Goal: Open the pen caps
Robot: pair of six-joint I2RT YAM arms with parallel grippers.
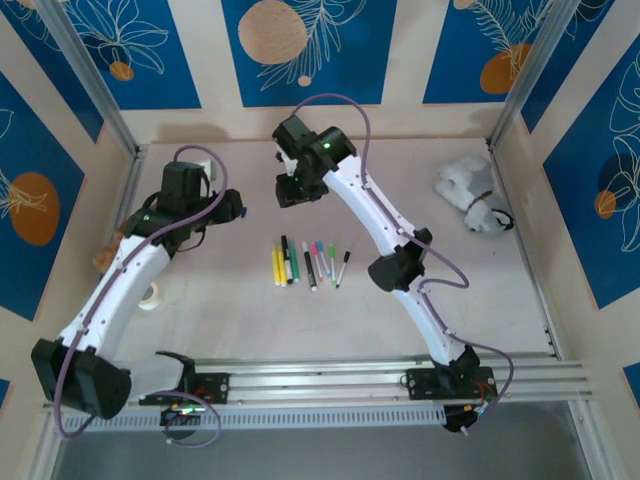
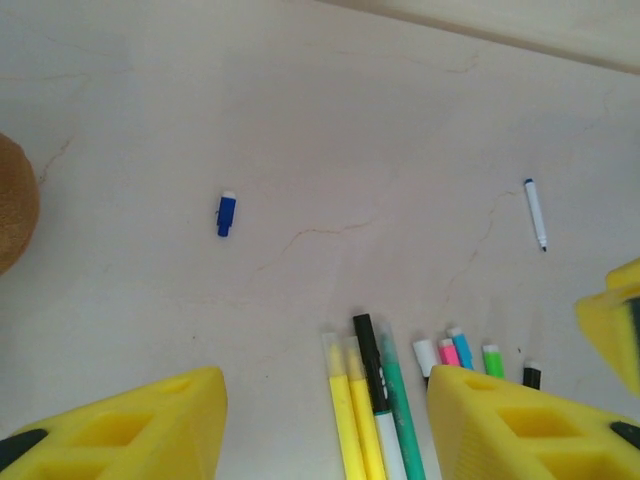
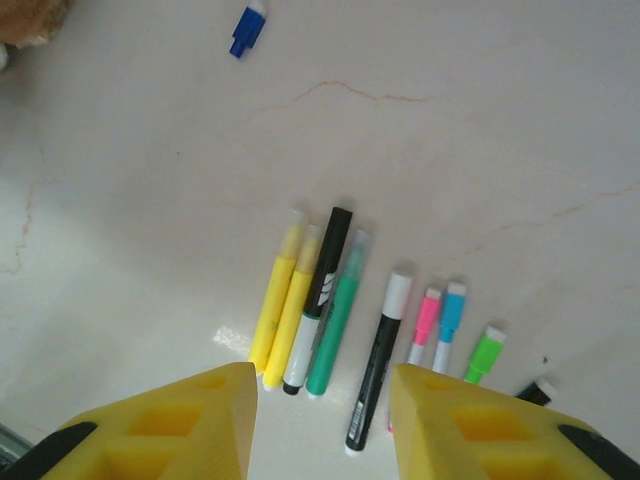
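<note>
Print on black pen [image 3: 326, 262] too small to read.

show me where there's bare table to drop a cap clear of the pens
Bare: the strip between the pen row and the near rail, and the wide patch beside the right arm, nearer than the plush toy. Also between the blue cap and the lone pen. Crowded: the pen row itself.
</note>
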